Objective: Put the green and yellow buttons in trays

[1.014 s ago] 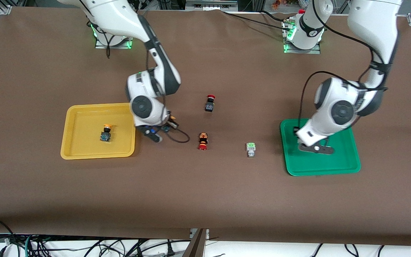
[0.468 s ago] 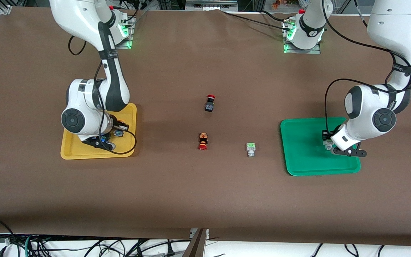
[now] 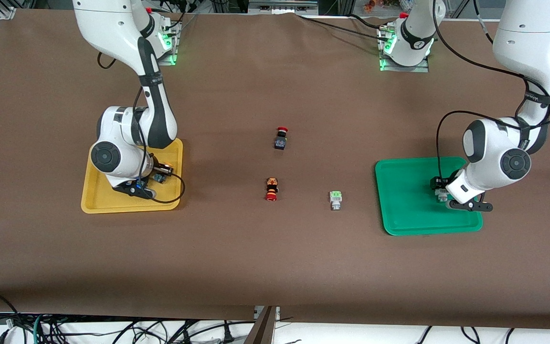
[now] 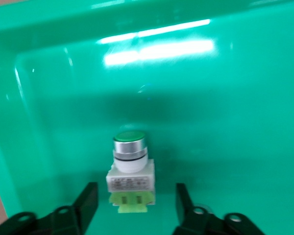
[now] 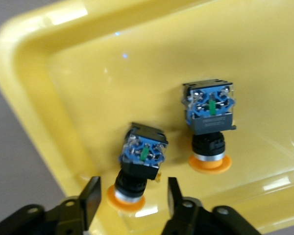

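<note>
The right gripper (image 5: 132, 198) is open, low over the yellow tray (image 3: 112, 204). Its fingers straddle an orange-yellow capped button (image 5: 139, 164) lying in the tray (image 5: 112, 88). A second yellow button (image 5: 210, 125) lies beside it. The left gripper (image 4: 135, 205) is open, low over the green tray (image 3: 408, 210). Its fingers straddle a green-capped button (image 4: 131, 174) lying on the tray floor (image 4: 235, 98). Another pale green button (image 3: 335, 199) lies on the table between the trays, nearer the green one. In the front view the right gripper (image 3: 158, 174) and left gripper (image 3: 439, 190) mostly hide their buttons.
A red-capped black button (image 3: 280, 138) and a red-capped orange-black button (image 3: 271, 189) lie on the brown table midway between the trays. The arms' bases stand at the table's edge farthest from the front camera.
The right arm carried a yellow button from the table into the yellow tray. The left arm moved across the green tray toward its own end. Both grippers now stand open around lying buttons.
</note>
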You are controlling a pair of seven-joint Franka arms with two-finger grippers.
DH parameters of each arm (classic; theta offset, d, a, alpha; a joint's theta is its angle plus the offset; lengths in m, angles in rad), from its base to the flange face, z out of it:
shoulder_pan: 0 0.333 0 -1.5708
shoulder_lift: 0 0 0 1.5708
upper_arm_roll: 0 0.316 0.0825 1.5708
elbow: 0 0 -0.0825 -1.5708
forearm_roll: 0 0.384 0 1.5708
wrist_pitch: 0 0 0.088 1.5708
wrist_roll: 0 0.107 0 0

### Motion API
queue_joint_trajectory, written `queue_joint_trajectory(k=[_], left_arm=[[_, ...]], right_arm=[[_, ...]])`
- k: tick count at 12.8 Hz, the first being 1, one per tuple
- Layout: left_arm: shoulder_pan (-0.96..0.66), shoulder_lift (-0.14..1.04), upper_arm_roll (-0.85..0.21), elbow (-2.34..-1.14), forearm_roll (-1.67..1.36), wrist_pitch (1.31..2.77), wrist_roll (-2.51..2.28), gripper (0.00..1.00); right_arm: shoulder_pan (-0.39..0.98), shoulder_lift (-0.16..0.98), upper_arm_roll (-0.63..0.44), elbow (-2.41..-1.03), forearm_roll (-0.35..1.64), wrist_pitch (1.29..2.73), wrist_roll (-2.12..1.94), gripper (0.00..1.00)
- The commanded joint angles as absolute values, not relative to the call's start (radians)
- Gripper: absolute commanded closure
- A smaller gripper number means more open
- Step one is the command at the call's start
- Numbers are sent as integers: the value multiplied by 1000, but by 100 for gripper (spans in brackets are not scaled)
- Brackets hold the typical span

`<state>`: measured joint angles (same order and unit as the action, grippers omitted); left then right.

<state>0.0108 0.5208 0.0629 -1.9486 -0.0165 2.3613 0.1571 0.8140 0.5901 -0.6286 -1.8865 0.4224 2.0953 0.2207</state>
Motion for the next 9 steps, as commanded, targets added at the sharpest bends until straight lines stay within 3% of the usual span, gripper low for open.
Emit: queue_joint_trajectory(k=[1, 5, 9], left_arm=[[-17, 503, 2, -1828, -87, 2216, 94, 0], [-142, 573, -101, -1692, -69, 2203, -246, 0], [-299, 698, -110, -1557, -36, 2209, -480, 0]], right_arm=[[825, 535, -644, -1784, 433, 1959, 280, 1], [836, 457, -667, -1642, 370, 1807, 301, 1], [836, 218, -667, -1641, 237, 1694, 288, 1]])
